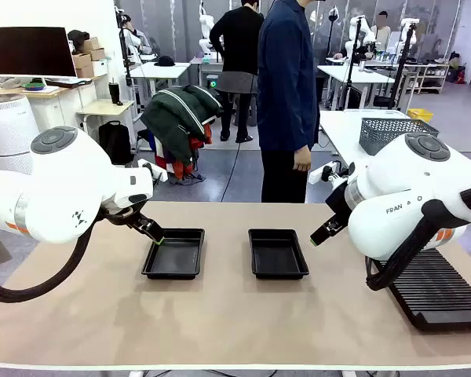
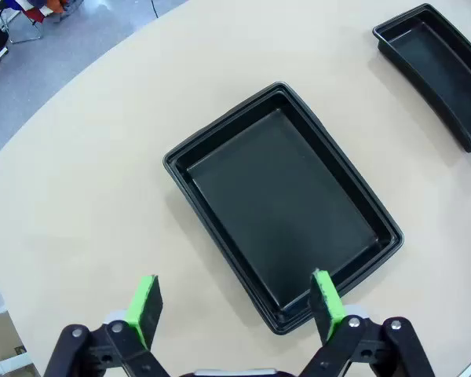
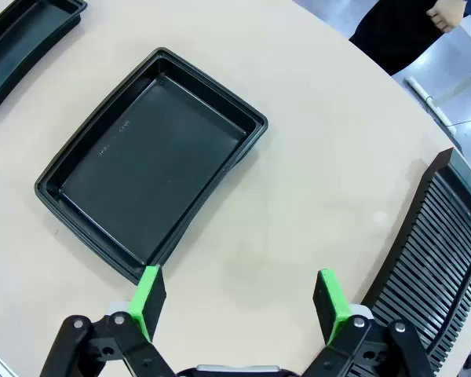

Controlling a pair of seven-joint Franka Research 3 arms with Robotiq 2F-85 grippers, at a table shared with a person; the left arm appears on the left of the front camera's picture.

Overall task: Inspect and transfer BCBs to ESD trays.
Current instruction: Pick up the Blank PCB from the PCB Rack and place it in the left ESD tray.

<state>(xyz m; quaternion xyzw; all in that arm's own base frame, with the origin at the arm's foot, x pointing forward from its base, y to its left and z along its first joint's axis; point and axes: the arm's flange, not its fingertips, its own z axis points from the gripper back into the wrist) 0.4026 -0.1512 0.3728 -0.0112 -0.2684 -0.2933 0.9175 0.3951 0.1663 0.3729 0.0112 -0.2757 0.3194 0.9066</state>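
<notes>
Left ESD tray (image 2: 282, 196) just under left gripper (image 2: 235, 297) (one pad (image 2: 326, 302) over its corner); right ESD tray (image 3: 153, 173) beside right gripper (image 3: 239, 292); both grippers spread wide, holding nothing

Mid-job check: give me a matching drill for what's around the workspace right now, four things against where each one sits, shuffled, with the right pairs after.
Things:
1. left ESD tray
2. right ESD tray
3. ribbed black rack
4. grey mesh basket

Places:
a. on the white table behind, off to the right
b. empty, by the open left gripper
c. at the right end of the shared table
d. empty, mid-table, in front of the person

Pairs: 1-b; 2-d; 3-c; 4-a
</notes>
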